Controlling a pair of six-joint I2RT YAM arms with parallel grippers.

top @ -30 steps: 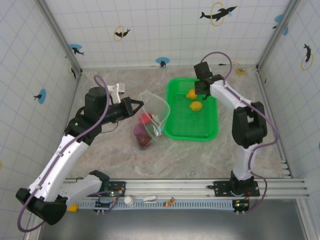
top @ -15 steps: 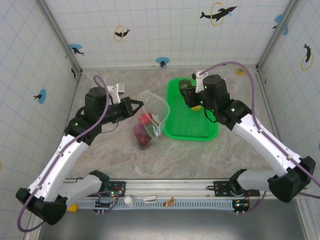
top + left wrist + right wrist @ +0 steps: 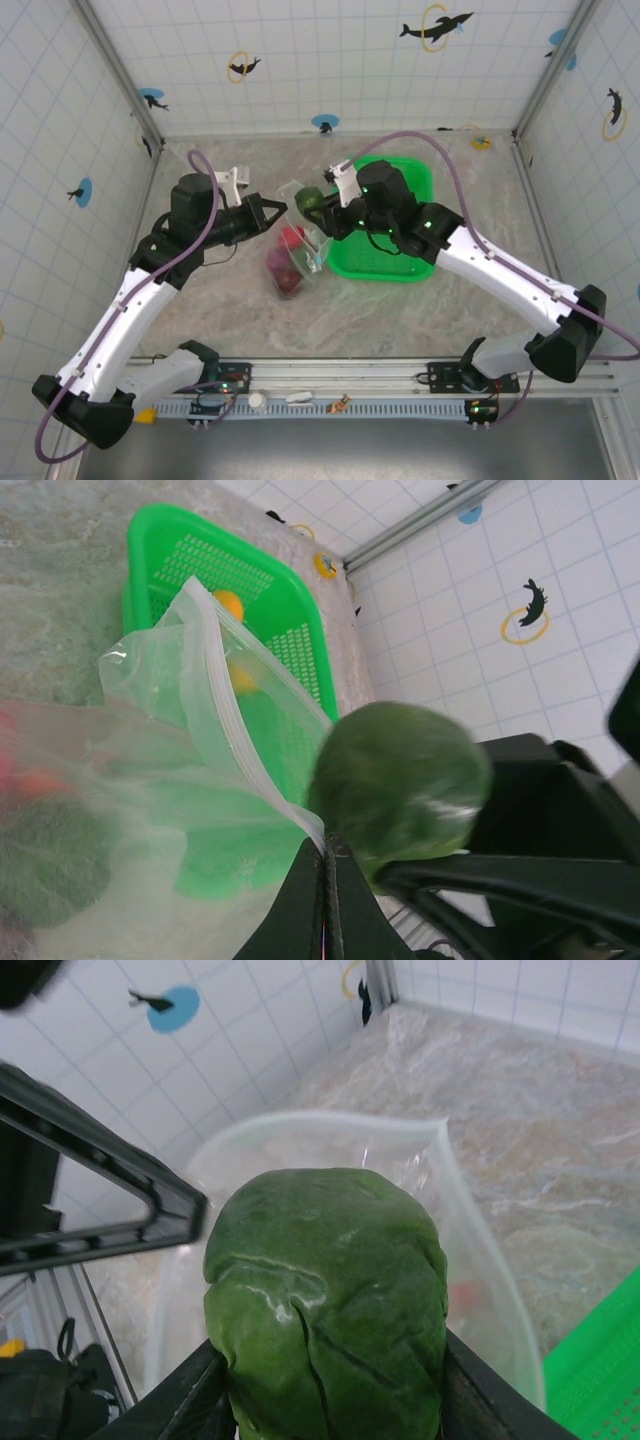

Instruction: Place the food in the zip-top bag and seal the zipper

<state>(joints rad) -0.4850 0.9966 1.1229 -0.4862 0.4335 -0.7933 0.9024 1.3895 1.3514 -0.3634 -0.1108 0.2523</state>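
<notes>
The clear zip-top bag (image 3: 304, 232) stands open on the table with red, magenta and maroon food (image 3: 288, 258) inside. My left gripper (image 3: 282, 209) is shut on the bag's rim, pinching the pale zipper (image 3: 228, 718) strip and holding the mouth up. My right gripper (image 3: 320, 204) is shut on a dark green, wrinkled food piece (image 3: 325, 1300), which hangs just over the bag's mouth. In the left wrist view that green piece (image 3: 400, 778) is right beside my left gripper (image 3: 326, 848). In the right wrist view, the bag's rim (image 3: 470, 1222) curves behind the piece.
The bright green mesh basket (image 3: 420, 262) lies right of the bag, partly under my right arm. An orange piece (image 3: 230, 603) and a yellow piece (image 3: 241, 678) sit in it. White tiled walls close in the back and both sides.
My right arm has swung left from the back of the basket, carrying the dark green piece to the bag's mouth. The left arm and bag have stayed put.
</notes>
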